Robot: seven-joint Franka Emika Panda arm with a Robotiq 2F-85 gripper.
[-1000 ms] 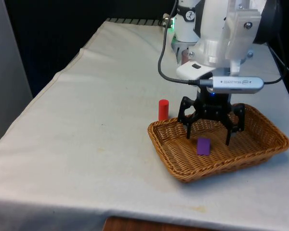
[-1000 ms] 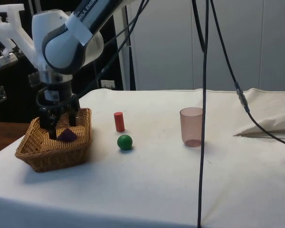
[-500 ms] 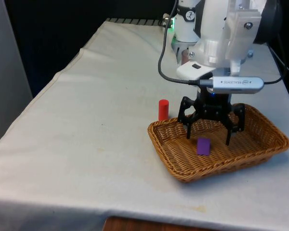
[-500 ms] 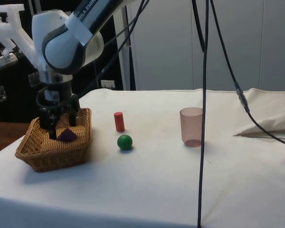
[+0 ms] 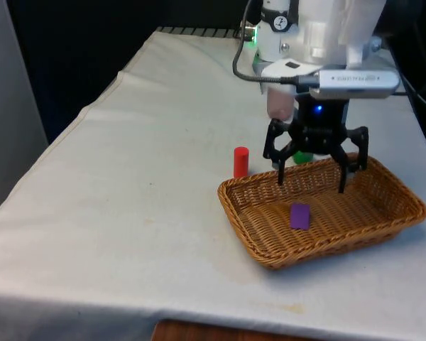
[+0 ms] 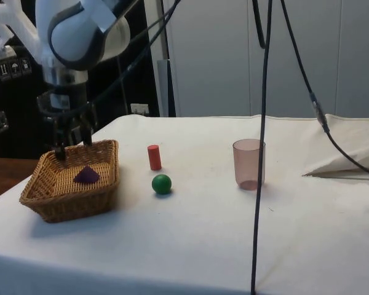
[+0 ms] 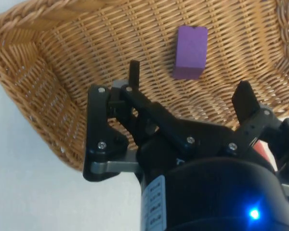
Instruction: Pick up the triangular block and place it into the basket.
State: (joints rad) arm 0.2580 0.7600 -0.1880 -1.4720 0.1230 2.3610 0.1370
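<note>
The purple triangular block (image 5: 299,216) (image 6: 86,175) (image 7: 190,51) lies on the floor of the wicker basket (image 5: 250,213) (image 6: 43,200) (image 7: 48,91). My gripper (image 5: 312,182) (image 6: 73,150) (image 7: 188,82) hangs open above the basket's far part, clear of the block, with nothing between its fingers (image 7: 133,72).
A red cylinder (image 5: 241,162) (image 6: 154,157) stands just outside the basket on the front view's left. A green ball (image 6: 162,184) (image 5: 302,156) lies near it, partly behind the gripper in the front view. A translucent pink cup (image 6: 248,163) stands farther along the table.
The gripper has risen out of the basket and shifted slightly away from the robot. The purple block stays where it lay.
</note>
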